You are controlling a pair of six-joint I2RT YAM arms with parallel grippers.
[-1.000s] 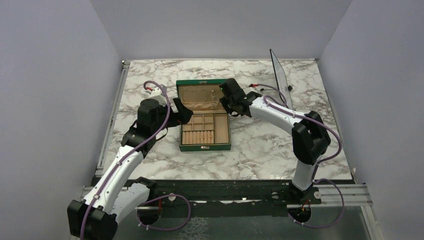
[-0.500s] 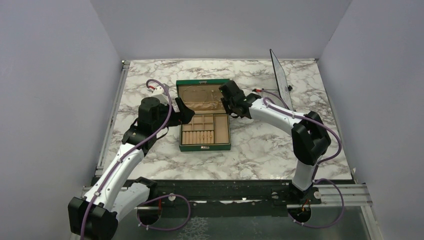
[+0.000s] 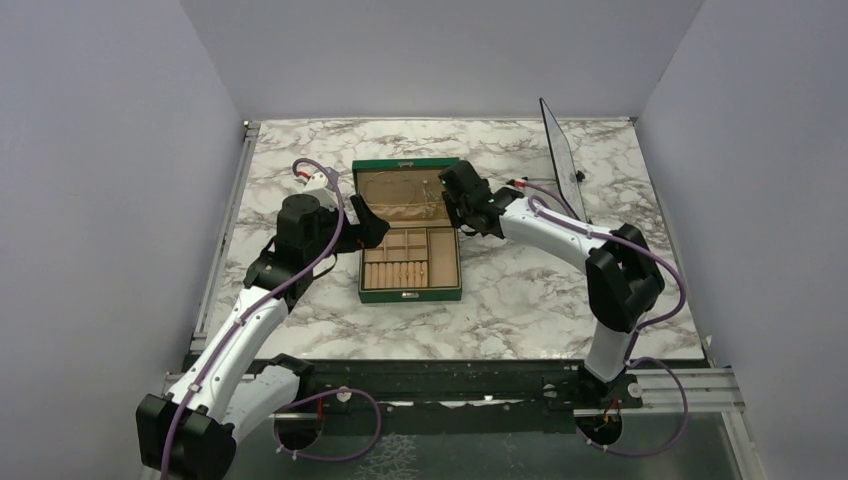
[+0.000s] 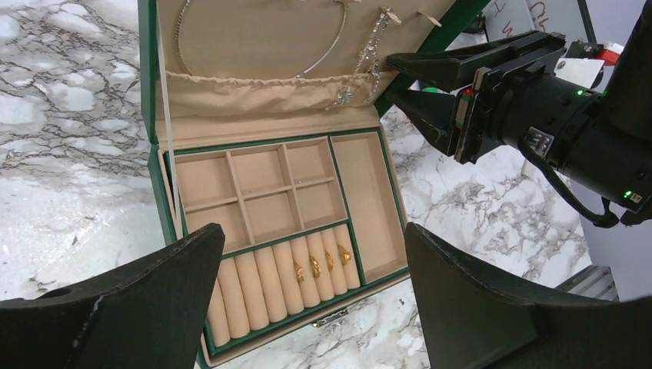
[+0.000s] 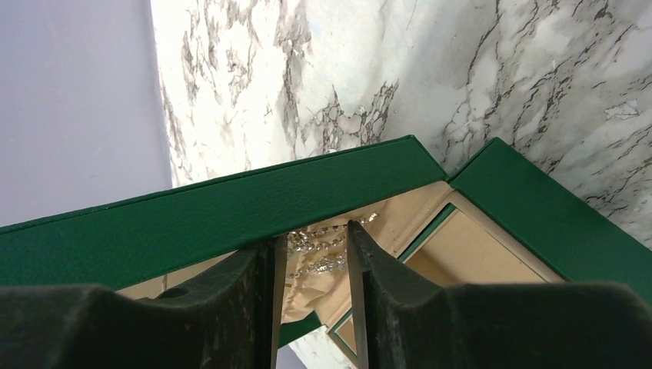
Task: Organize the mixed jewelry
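Observation:
A green jewelry box (image 3: 410,293) lies open mid-table, its lid tipped back. In the left wrist view its rim (image 4: 153,154) frames beige compartments. Several gold rings (image 4: 319,262) sit in the ring rolls. A thin silvery hoop necklace (image 4: 323,58) and a sparkly chain (image 4: 361,78) hang on the lid lining. My left gripper (image 3: 367,224) is open and empty at the box's left side, with wide jaws (image 4: 315,307). My right gripper (image 3: 452,206) is at the lid's right edge, jaws a little apart (image 5: 314,234). The chain (image 5: 323,250) shows beyond them, under the lid (image 5: 231,207).
A dark flat panel (image 3: 560,150) stands tilted at the back right. A small red-and-white cable fitting sits on the right arm. Marble table (image 3: 520,300) is bounded by a rail on the left (image 3: 240,200) and grey walls.
My right gripper has turned a little at the lid's right edge. My left gripper has edged a little and otherwise holds its place.

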